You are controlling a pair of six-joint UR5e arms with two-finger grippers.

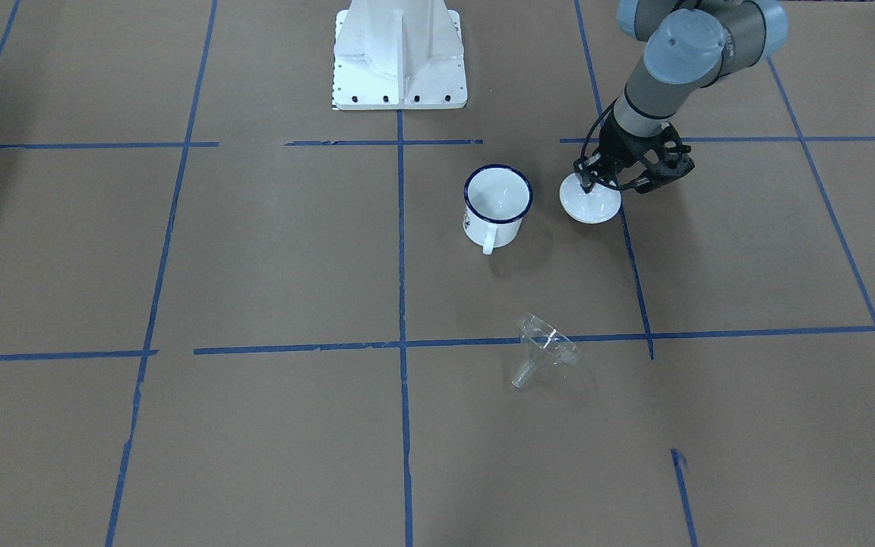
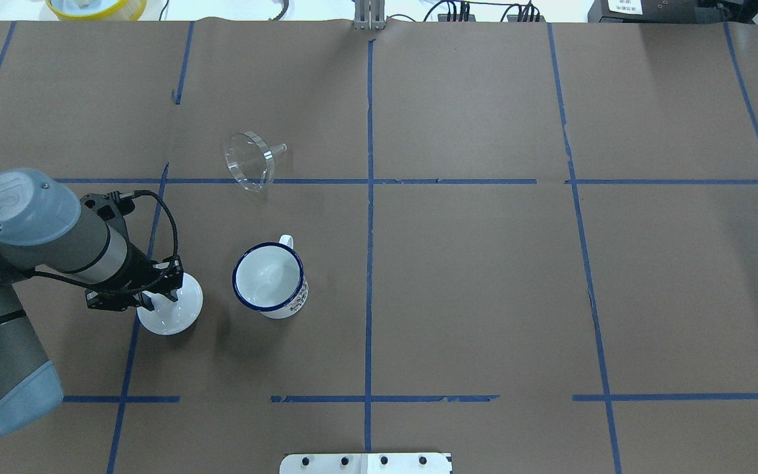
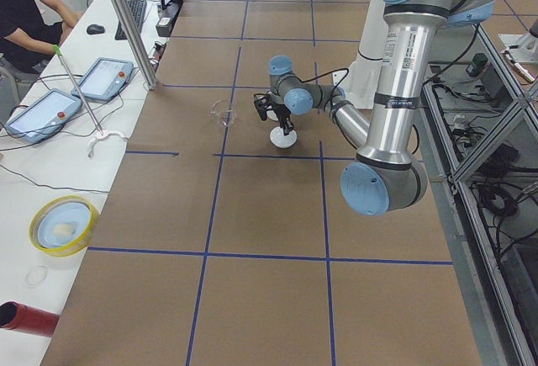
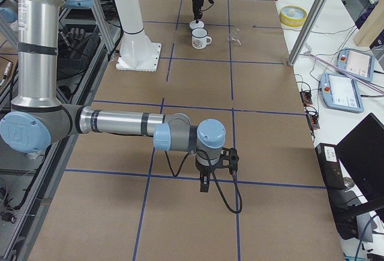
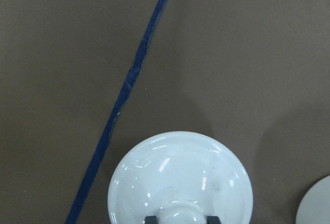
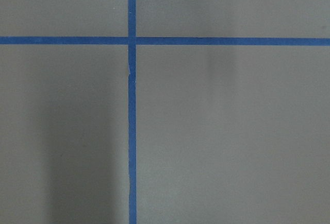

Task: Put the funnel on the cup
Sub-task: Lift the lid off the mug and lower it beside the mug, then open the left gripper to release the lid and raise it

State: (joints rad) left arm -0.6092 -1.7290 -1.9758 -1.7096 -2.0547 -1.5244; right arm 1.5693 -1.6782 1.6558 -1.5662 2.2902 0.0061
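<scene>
The clear funnel (image 1: 548,349) lies on its side on the brown table, spout on the surface; it also shows in the overhead view (image 2: 251,160). The white cup (image 1: 497,205) with a dark blue rim stands upright and empty (image 2: 269,280), its handle toward the funnel. My left gripper (image 1: 588,182) is beside the cup, holding a white round knobbed lid (image 2: 175,316) above the table. In the left wrist view its fingers (image 5: 150,218) flank the lid's knob and touch it. My right gripper (image 4: 204,187) hangs far from these things over bare table; it is open.
The robot's white base (image 1: 399,61) stands behind the cup. Blue tape lines cross the brown paper. A yellow bowl (image 2: 96,6) sits beyond the table's far edge. Operators' tablets (image 3: 109,76) lie on the side bench.
</scene>
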